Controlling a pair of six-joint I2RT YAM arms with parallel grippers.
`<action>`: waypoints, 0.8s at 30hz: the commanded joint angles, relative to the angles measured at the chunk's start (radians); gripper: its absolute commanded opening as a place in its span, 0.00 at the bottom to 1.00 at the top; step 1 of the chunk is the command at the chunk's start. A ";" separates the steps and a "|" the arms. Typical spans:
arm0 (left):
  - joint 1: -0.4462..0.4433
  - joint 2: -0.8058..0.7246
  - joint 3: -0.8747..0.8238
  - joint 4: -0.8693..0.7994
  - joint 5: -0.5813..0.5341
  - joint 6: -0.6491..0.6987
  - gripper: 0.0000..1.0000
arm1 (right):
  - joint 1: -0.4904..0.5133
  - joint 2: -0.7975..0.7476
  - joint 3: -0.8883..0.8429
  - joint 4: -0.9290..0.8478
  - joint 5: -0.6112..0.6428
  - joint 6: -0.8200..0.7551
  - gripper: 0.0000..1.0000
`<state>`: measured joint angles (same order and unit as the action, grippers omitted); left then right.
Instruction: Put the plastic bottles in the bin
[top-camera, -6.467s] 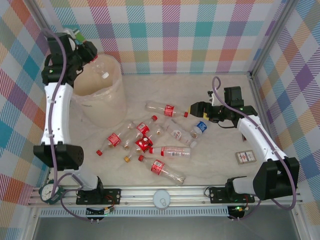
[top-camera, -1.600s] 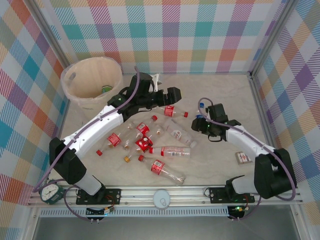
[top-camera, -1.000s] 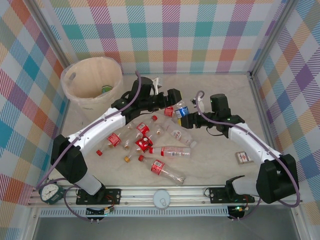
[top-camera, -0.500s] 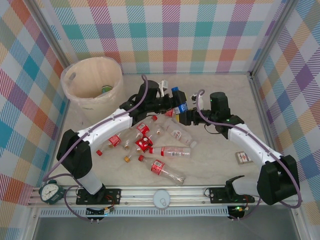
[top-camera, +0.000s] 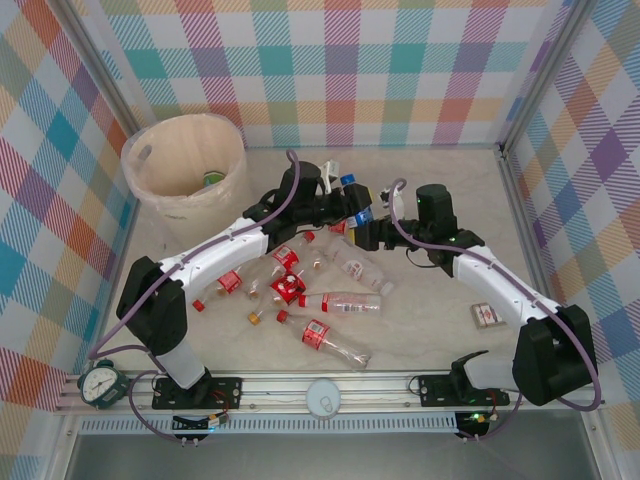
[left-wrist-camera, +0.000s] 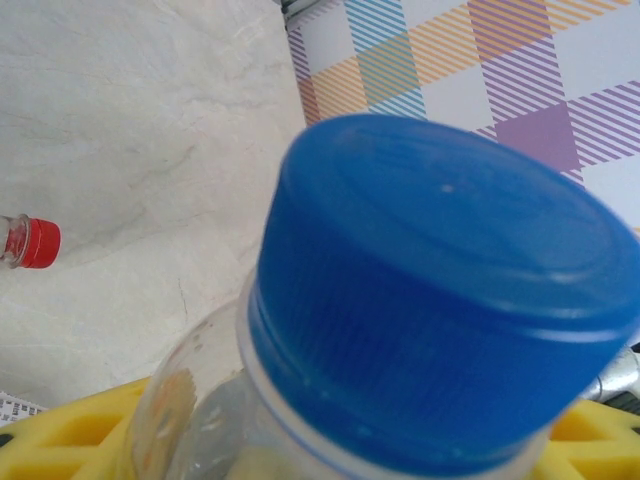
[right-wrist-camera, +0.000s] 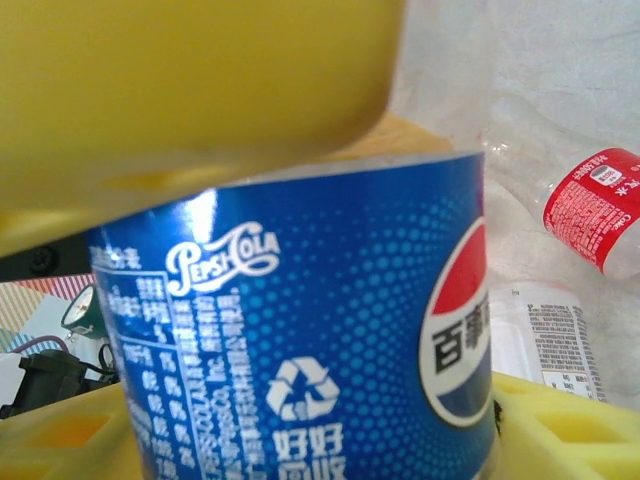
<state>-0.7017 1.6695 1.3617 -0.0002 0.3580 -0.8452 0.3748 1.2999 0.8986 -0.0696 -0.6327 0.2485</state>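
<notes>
1. The blue bottle (top-camera: 357, 207) hangs at mid-frame in the top view, between both grippers, cap toward the upper left.
2. The right gripper (top-camera: 371, 230) clamps its label.
3. The left gripper (top-camera: 348, 203) has its pads (left-wrist-camera: 60, 445) flanking the body below the cap; I cannot tell whether they squeeze.
4. The bin (top-camera: 190, 207) stands at upper left, so the left arm is nearer.

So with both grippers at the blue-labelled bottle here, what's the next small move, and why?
Probably the left gripper should close firmly on the neck of the blue-labelled bottle, then the right gripper can release. The right's yellow pads clamp the label, the left's pads flank the neck below the blue cap, and the bin stands on the left arm's side.
</notes>
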 joint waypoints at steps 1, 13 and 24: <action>-0.010 0.004 -0.016 -0.001 -0.002 0.000 0.51 | 0.007 0.006 0.035 -0.016 0.016 -0.034 0.78; 0.002 0.020 0.048 -0.086 -0.027 0.070 0.48 | -0.025 -0.071 0.142 -0.338 0.018 -0.185 0.99; 0.038 0.037 0.279 -0.365 -0.100 0.265 0.38 | -0.154 -0.182 0.122 -0.509 0.252 -0.142 0.99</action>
<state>-0.6846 1.7126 1.5452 -0.2424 0.2958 -0.6861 0.2363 1.1233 1.0176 -0.5171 -0.4984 0.0849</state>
